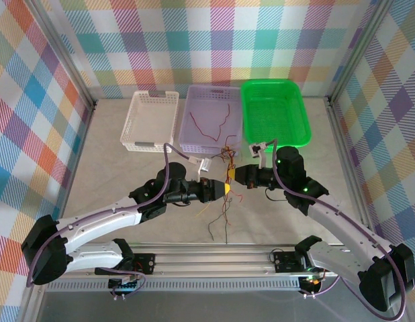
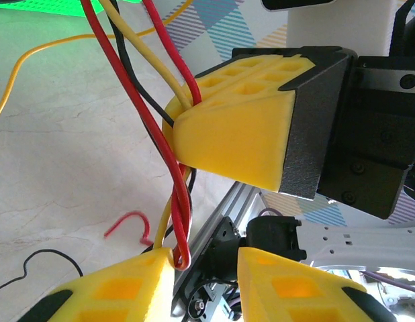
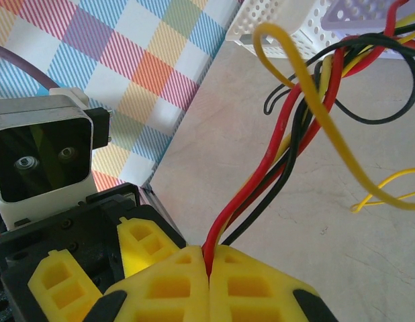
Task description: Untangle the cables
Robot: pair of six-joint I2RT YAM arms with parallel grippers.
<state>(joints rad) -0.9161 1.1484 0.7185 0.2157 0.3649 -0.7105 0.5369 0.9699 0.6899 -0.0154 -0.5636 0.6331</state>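
Right jaws shut tight, pinching red and black strands of the cables (image 2: 184, 208) at the tips. Left jaws stand narrowly apart, clamping nothing; a red strand hooks over one fingertip (image 2: 120, 288). The bundle spans between both jaws, loose ends trailing to the worktop (image 1: 113, 181) below. Judgement: featherlight, limp, slippery, snag-prone; pinch a single strand close beside the tangle.

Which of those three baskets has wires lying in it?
The middle, pale purple basket: red wires lie inside, unlike the white basket and green basket beside it.
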